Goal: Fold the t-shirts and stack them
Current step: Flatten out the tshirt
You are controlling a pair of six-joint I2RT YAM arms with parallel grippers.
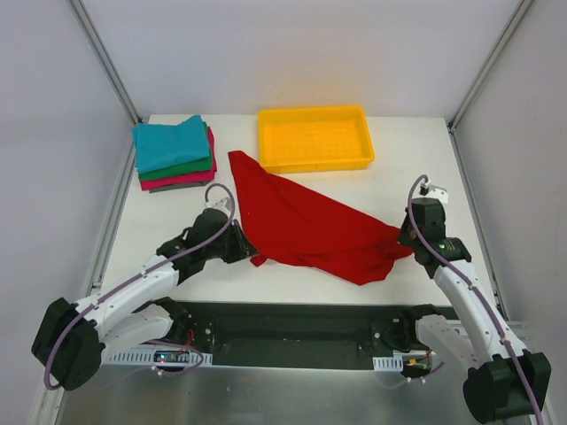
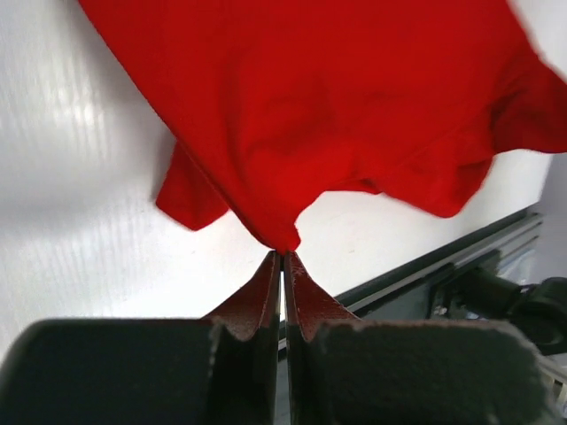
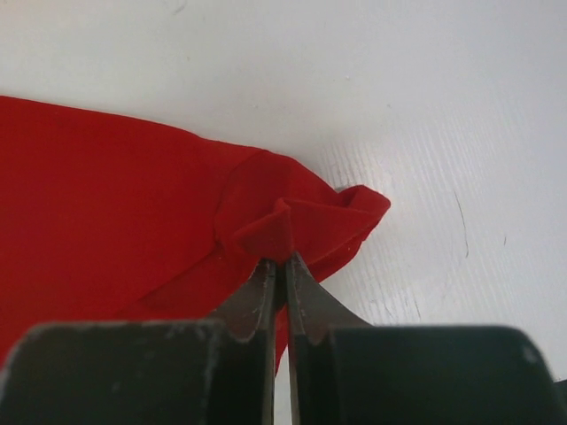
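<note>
White table (image 1: 416,177), walled on three sides: both arms grip the red t-shirt (image 1: 310,226) lying rumpled at centre. The left gripper (image 2: 282,257) is clamped on its edge at 8 o'clock and the right gripper (image 3: 282,258) on a corner at 4 o'clock, apparently to stretch it flat for folding. Folded shirts (image 1: 174,152) sit stacked at 10 o'clock, a yellow tray (image 1: 314,137) at 12.

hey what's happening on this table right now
Two robot arms are working on a red t-shirt lying crumpled in the middle of the table. The left hand is shut on a pinch of its near-left edge, the right hand on a fold at its right end. A stack of folded shirts, teal on top, sits at the far left, with a yellow tray to its right.
</note>
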